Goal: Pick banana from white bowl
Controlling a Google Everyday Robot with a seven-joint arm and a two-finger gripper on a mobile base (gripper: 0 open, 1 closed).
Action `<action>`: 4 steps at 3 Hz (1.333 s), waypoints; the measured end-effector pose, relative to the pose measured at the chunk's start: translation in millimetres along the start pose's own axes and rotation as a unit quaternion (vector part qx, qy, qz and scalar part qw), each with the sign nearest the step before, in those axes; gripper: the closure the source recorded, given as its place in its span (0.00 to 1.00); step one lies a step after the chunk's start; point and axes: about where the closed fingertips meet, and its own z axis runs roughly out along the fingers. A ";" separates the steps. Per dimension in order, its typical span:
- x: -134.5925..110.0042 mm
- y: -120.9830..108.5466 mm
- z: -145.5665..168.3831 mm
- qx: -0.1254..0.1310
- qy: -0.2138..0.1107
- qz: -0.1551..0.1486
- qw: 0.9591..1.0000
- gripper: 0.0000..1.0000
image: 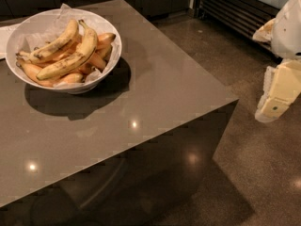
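The white bowl (109,34) with crumpled white paper lining stands on the far left of the grey table (155,93). Several bananas lie in it. The banana (70,59), the longest, pale yellow with dark speckles, lies on top across the pile, its dark stem tip pointing up and back. A shorter speckled banana (55,44) lies just behind it. Orange-toned bananas (96,60) lie underneath. My gripper (277,95) hangs at the right edge of the view, off the table over the floor, far to the right of the bowl and holding nothing that shows.
The table's right edge and near corner (235,98) lie between the gripper and the bowl. A white sheet (3,36) lies at the table's left edge. Dark cabinets and a louvred appliance front (230,8) stand at the back. The polished floor (244,173) is to the right.
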 end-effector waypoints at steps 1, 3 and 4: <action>0.0 0.0 0.0 0.000 0.000 0.000 1.000 0.00; -29.0 -7.8 -0.7 0.003 -0.002 -0.045 0.999 0.00; -64.2 -7.0 -2.5 -0.006 -0.020 -0.097 0.995 0.00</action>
